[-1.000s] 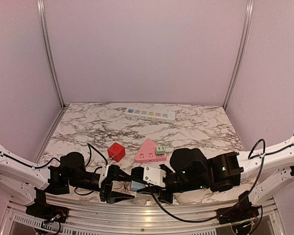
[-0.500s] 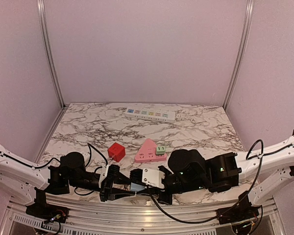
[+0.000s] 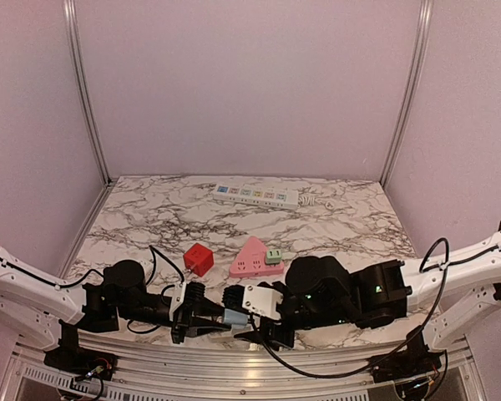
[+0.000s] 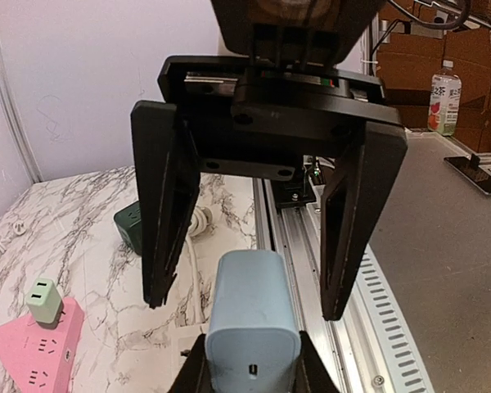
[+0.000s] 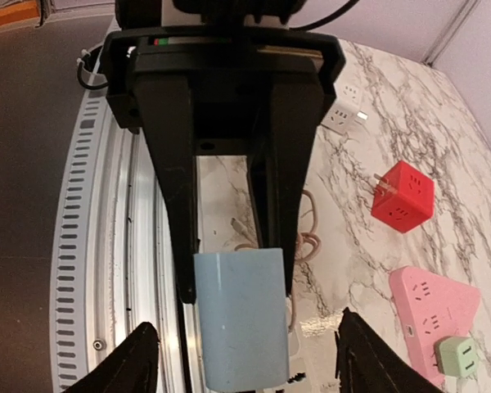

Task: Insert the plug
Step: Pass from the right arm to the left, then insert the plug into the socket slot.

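The plug [image 3: 232,317] is a light-blue block held above the table's near edge, between the two arms. My left gripper [image 3: 210,316] is shut on it. In the left wrist view the plug [image 4: 252,319] sits clamped between my left gripper's [image 4: 252,372] jaws at the bottom edge. My right gripper [image 3: 252,324] is open, and its black fingers [image 4: 165,229] stand apart on either side of the plug without touching it. In the right wrist view the plug [image 5: 241,319] hangs from the left gripper's [image 5: 233,286] fingers, with my right gripper [image 5: 250,360] spread wide below.
A pink triangular power strip [image 3: 252,261] carries a pale-green adapter [image 3: 273,255]. A red cube socket [image 3: 198,259] lies to its left. A long white power strip [image 3: 256,195] sits at the back. A dark-green adapter [image 4: 131,225] and white cable [image 4: 195,262] lie near the aluminium rail [image 3: 234,363].
The left gripper has closed on the blue plug. The right gripper, shut on it before, has opened and let go. Both arms stay roughly in place.
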You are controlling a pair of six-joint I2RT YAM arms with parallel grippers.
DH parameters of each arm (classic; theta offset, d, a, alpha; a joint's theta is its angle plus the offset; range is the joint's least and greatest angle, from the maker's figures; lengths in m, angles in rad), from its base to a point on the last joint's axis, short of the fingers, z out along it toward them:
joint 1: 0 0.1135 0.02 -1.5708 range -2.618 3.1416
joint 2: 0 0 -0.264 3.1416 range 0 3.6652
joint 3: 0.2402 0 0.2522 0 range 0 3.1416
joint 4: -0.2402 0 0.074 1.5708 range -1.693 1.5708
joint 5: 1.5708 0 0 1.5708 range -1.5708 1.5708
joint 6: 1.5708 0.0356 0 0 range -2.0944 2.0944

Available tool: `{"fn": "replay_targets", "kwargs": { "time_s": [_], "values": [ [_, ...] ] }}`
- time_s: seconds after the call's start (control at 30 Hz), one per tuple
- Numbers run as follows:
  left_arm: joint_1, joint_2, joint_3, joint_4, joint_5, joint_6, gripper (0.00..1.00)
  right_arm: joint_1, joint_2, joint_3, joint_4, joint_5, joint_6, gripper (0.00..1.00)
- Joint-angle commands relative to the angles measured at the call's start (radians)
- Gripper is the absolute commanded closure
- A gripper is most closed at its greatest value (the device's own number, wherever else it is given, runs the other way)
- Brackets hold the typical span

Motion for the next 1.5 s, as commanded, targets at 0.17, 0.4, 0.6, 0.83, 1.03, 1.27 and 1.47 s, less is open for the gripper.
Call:
{"fn": "replay_targets", "kwargs": {
  "time_s": [0.17,0.4,0.6,0.83,1.03,1.27,1.47],
  "values": [
    [-0.002,-0.023,0.027,-0.093,-0.288,0.064,1.0,-0.001,-0.227,-0.148,0.058,0.396,0.238,0.02],
    [-0.002,0.05,0.285,-0.517,-0.579,0.109,1.0,0.012,-0.233,-0.238,0.026,0.588,0.502,0.02],
    [-0.002,0.148,0.566,-0.875,-0.668,0.144,1.0,0.024,-0.057,-0.147,-0.22,0.773,0.748,0.01],
    [0.019,0.259,0.74,-1.113,-0.706,0.286,1.0,0.053,0.069,-0.124,-0.377,0.781,1.041,0.01],
    [0.099,0.294,0.798,-1.21,-0.549,0.401,1.0,0.121,0.074,-0.097,-0.483,0.814,1.17,0.02],
    [0.174,0.413,0.946,-1.363,-0.525,0.53,1.0,0.132,0.0,-0.153,-0.468,0.786,1.324,0.02],
    [0.227,0.507,1.056,-1.457,-0.469,0.613,1.0,0.135,-0.078,-0.246,-0.287,0.773,1.328,0.01]
  ]
}}
